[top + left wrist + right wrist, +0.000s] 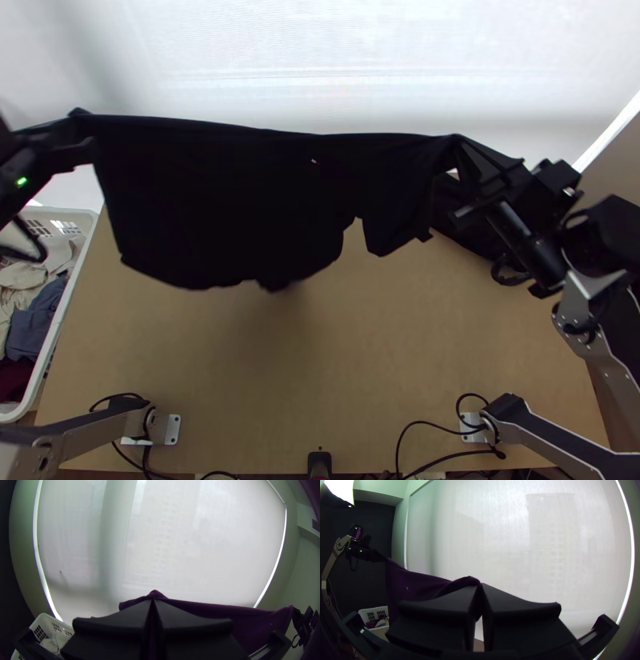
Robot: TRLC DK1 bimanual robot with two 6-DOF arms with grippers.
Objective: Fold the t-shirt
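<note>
T-shirt (216,200) hangs between left end effector (82,142) and right end effector (467,158), both clamped on upper edge.

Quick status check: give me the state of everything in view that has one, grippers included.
T-shirt: held up, hanging stretched between both grippers, lower edge uneven, not folded.
Left gripper: shut on the t-shirt's upper edge.
Right gripper: shut on the t-shirt's upper edge.
Basket: upright, uncovered, clothes inside.
Clothes: loosely piled, unfolded.
Window blind: lowered, light coming through.
</note>
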